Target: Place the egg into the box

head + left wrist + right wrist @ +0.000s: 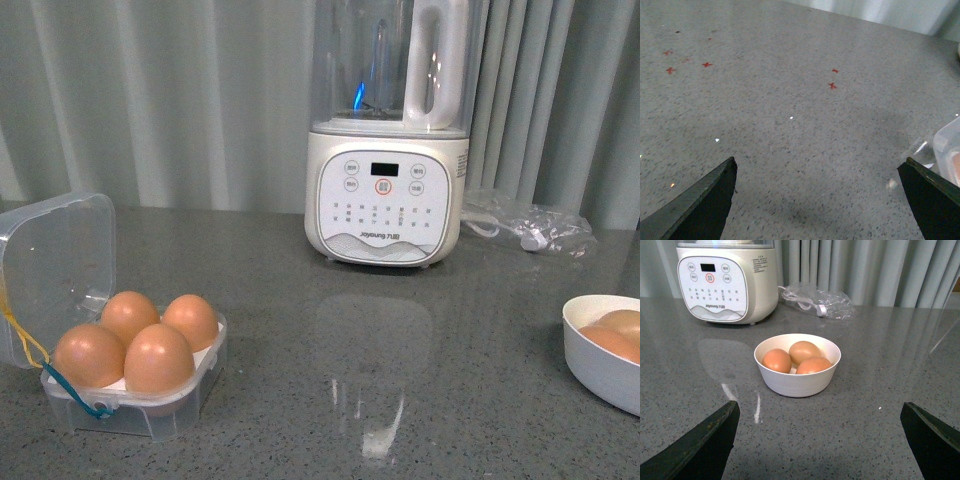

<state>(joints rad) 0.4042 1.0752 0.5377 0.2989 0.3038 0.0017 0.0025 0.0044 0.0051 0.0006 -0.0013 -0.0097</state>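
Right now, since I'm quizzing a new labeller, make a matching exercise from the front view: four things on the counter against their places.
Things:
1. clear egg box
2. white bowl
3. Joyoung blender
4. plastic bag

Places:
A. back right, crumpled
B. front left, lid open
C. back centre
D. front right, cut off by the edge

Pairs: 1-B, 2-D, 3-C, 4-A

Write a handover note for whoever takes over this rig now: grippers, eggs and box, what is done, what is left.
Left gripper: jaws open, empty, over bare counter beside the box.
Right gripper: jaws open, empty, facing the white bowl.
Box lid open; four eggs fill its tray. Three eggs sit in the bowl.
Done: box looks full.
Left: probably nothing to load; maybe shut the lid.
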